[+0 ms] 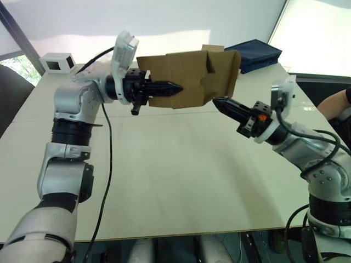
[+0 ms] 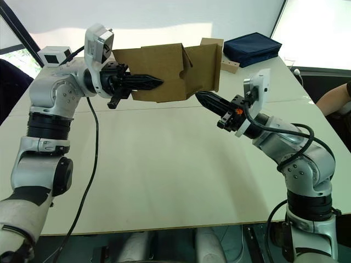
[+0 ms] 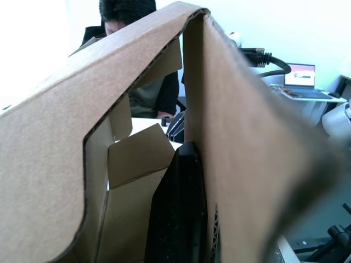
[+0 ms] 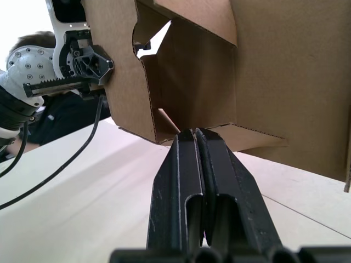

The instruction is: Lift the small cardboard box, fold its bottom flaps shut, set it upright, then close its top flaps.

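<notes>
The pale table [image 1: 181, 181] is lying bare beneath the lifted small cardboard box [image 1: 189, 76], leaving open room under and in front of it. The left gripper [image 1: 174, 87] is clamping one box wall, blocking that side, while the right gripper [image 1: 219, 102], fingers pressed together, is crowding the lower edge. A white box [image 1: 56, 62] and a navy case [image 1: 253, 53] are sitting well apart at the far edge.

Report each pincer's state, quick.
Left pincer: shut on the small cardboard box, held above the table.
Right pincer: shut, empty, tips at the box's lower edge.
</notes>
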